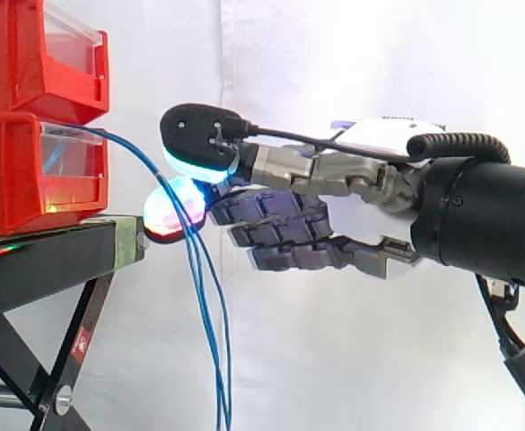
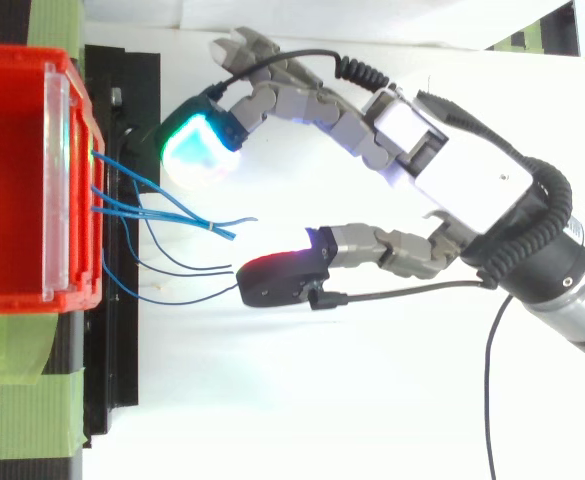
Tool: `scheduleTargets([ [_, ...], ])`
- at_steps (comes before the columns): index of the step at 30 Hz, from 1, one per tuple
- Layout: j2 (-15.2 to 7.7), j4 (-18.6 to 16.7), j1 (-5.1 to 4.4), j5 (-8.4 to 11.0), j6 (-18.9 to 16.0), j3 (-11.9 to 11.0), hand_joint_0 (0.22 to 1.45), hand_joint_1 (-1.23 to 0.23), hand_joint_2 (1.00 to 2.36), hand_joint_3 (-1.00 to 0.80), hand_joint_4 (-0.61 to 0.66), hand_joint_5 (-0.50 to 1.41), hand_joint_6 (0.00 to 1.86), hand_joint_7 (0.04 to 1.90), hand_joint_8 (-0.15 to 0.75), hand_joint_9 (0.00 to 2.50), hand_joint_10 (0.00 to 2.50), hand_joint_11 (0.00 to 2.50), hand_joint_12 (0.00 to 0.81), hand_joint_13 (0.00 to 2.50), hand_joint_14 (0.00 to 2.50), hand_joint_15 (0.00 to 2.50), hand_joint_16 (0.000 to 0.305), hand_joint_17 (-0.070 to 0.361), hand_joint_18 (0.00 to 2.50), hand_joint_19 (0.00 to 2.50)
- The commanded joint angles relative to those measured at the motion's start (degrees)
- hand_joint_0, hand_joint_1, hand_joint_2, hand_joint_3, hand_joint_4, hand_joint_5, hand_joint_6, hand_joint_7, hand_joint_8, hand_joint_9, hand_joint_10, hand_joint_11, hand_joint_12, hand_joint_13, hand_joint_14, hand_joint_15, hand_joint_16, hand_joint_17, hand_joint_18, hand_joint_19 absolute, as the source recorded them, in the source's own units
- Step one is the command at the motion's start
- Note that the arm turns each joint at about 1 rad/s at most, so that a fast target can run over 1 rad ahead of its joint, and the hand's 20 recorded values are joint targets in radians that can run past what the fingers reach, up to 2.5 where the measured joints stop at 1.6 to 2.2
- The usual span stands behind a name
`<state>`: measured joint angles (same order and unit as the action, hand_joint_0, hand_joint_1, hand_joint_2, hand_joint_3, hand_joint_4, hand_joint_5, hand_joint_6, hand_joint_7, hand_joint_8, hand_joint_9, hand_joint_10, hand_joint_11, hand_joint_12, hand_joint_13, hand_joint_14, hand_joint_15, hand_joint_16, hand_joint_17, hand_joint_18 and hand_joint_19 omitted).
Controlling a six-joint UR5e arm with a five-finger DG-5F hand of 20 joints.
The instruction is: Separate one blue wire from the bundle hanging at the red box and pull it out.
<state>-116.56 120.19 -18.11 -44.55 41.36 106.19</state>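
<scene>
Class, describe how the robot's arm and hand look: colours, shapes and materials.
The hand has grey segmented fingers, a white palm casing and thick rounded fingertip pads, black-backed, glowing cyan, green and red. The arm behind it is a glossy black cylinder.

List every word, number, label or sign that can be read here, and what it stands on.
On a leg of the black stand, a red sticker: white marking, too small to read.
On the red bins, the blue wires and the hand: no readable text.
</scene>
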Motion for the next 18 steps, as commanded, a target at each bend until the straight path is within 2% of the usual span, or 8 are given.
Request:
scheduleTargets([
  [1,-2.18,0.22,-1.05,1.14,-0.66,-0.02,0.51,-0.54,1.0,-0.5,0.3,-0.21,0.5,0.9,0.282,0.16,0.0,0.0,0.397,0.0,0.0,0.04,0.075,0.168,0.0,0.02],
  [3,-4.38,-0.57,-1.66,1.14,-2.6,-0.28,0.51,-0.54,1.0,-0.5,0.31,-0.21,0.5,0.9,0.283,0.16,0.0,0.0,0.396,0.0,0.0,0.05,0.075,0.168,0.0,0.02],
  [5,-4.91,-1.36,-1.93,1.14,-4.0,-0.63,0.51,-0.55,1.0,-0.5,0.31,-0.21,0.5,0.9,0.282,0.16,0.0,0.0,0.393,0.0,0.0,0.05,0.074,0.167,0.0,0.03],
  [9,-4.99,-1.01,-2.19,1.22,-6.29,-1.34,0.51,-0.55,1.0,-0.5,0.31,-0.21,0.5,0.91,0.285,0.18,0.0,0.0,0.394,0.01,0.0,0.05,0.073,0.165,0.0,0.04],
  [13,-4.99,-0.13,-2.19,0.96,-9.72,-1.6,0.52,-0.55,1.0,-0.5,0.31,-0.21,0.5,0.91,0.284,0.21,0.0,0.0,0.392,0.03,0.0,0.06,0.072,0.163,0.0,0.07],
  [18,-4.91,0.92,-2.19,1.14,-14.46,-3.18,0.52,-0.55,1.0,-0.5,0.31,-0.2,0.5,0.9,0.288,0.22,0.0,0.0,0.393,0.04,0.0,0.06,0.072,0.162,0.0,0.07],
])
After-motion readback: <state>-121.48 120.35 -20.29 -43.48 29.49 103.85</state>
